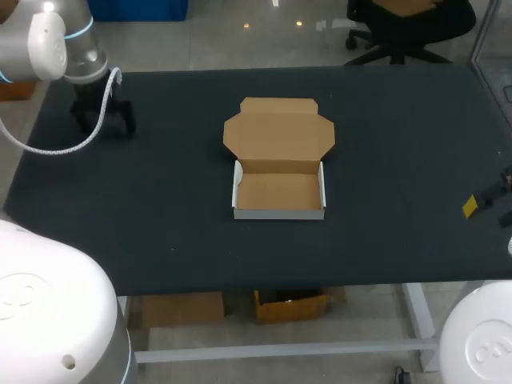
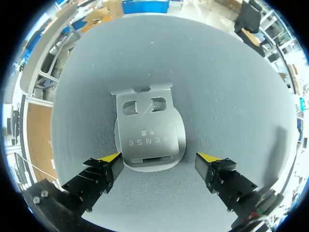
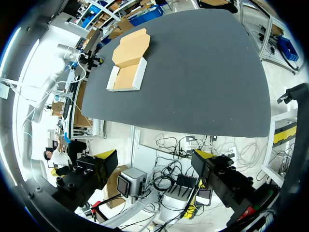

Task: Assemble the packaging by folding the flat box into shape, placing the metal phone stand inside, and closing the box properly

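The open box (image 1: 278, 192) sits mid-surface (image 1: 400, 160), lid toward the far edge. Near the far left corner, the phone stand (image 2: 149, 140) lies flat, pointing lengthwise away from the wide left gripper (image 2: 159, 156) straddling it. The right gripper (image 3: 155, 153) is wide too.

a dark surface (image 1: 400, 160) fills most of the head view, reaching from the far edge to the near edge and out to both sides. its top is a matte charcoal. in the left wrist view the surface (image 2: 227, 82) shows a fine, even grain, like a felt mat. in the right wrist view the surface (image 3: 203, 72) has rounded corners. under its near edge a white leg (image 1: 416, 308) stands at the right and meets a pale crossbar (image 1: 280, 350) running left, low down.
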You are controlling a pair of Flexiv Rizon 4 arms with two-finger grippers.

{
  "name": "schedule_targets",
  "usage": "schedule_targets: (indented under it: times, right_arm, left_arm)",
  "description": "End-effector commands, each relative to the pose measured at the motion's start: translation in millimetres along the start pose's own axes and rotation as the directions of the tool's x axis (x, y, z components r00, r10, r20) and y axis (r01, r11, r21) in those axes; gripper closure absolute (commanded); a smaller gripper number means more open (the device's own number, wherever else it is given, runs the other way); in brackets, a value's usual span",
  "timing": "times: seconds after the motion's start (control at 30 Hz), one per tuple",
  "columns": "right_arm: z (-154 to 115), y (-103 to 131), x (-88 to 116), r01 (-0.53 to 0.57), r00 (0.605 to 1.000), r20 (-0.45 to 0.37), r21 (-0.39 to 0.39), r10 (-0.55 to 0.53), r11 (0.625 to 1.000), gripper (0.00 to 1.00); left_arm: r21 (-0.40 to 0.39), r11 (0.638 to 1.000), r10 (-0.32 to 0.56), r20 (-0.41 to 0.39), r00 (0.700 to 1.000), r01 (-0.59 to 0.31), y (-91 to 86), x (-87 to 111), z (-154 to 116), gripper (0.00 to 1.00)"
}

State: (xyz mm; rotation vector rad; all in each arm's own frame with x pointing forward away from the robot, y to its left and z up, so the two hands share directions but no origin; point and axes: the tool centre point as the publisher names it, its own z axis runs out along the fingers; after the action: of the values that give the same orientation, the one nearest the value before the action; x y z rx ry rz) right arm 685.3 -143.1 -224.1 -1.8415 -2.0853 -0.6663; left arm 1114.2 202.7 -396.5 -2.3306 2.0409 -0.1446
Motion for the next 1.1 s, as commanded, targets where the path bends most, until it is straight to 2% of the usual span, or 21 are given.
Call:
schedule_targets:
  times: [0.03,0.5,0.87,1.1]
  right_arm:
    - [-1.1,-0.7,0.0,0.001,1.000,-0.001,0.000,-0.001,1.000,0.00]
    - [-1.1,-0.7,0.0,0.001,1.000,-0.001,0.000,-0.001,1.000,0.00]
    - [-1.1,-0.7,0.0,0.001,1.000,-0.001,0.000,-0.001,1.000,0.00]
    - [-1.1,-0.7,0.0,0.001,1.000,-0.001,0.000,-0.001,1.000,0.00]
  left_arm:
    - [-0.006,1.000,-0.006,0.005,1.000,0.006,-4.9,0.0,2.6,0.00]
    - [-0.002,1.000,-0.024,0.011,1.000,0.024,-11.6,-2.3,4.7,0.00]
    - [0.002,1.000,-0.025,0.016,1.000,0.025,-15.1,-2.1,4.9,0.06]
    - [0.005,1.000,-0.029,0.020,0.999,0.029,-17.8,-3.0,5.0,0.06]
